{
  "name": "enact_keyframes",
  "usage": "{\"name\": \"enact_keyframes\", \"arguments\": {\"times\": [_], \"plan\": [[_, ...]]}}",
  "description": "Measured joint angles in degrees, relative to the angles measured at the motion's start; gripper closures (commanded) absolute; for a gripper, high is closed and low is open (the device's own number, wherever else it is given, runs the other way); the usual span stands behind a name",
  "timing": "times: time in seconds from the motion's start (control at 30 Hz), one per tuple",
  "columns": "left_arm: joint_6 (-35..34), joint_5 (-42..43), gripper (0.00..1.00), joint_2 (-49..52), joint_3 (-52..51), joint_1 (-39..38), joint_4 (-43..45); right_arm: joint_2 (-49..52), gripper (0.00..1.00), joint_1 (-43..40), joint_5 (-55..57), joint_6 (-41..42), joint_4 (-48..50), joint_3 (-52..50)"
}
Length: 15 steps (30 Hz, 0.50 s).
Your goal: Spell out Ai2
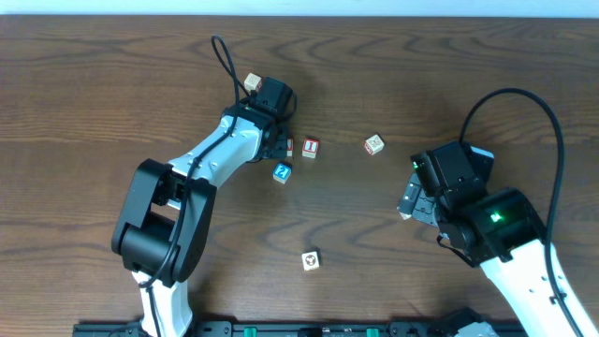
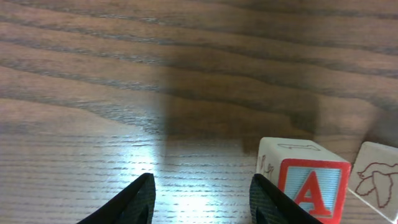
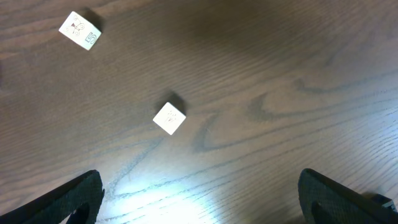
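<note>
A red-framed letter A block stands on the wooden table just outside my left gripper's right finger, not between the jaws. My left gripper is open and empty over bare wood. In the overhead view the left gripper partly hides the A block; a red block with an I sits right beside it, and a blue block with a 2 lies just below. My right gripper is wide open and empty at the right.
A beige block lies behind the left wrist. A block with a red drawing sits mid-table, a black-marked one nearer the front. The right wrist view shows two pale blocks. Another picture block adjoins the A block.
</note>
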Motion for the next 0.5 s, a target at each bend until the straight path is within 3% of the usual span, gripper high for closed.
{"name": "enact_keyframes", "arguments": {"times": [0.5], "plan": [[-0.83, 3.39, 0.5, 0.0, -0.02, 0.0, 2.1, 0.0, 0.01, 0.0, 0.0, 0.0, -0.04, 0.0]]}}
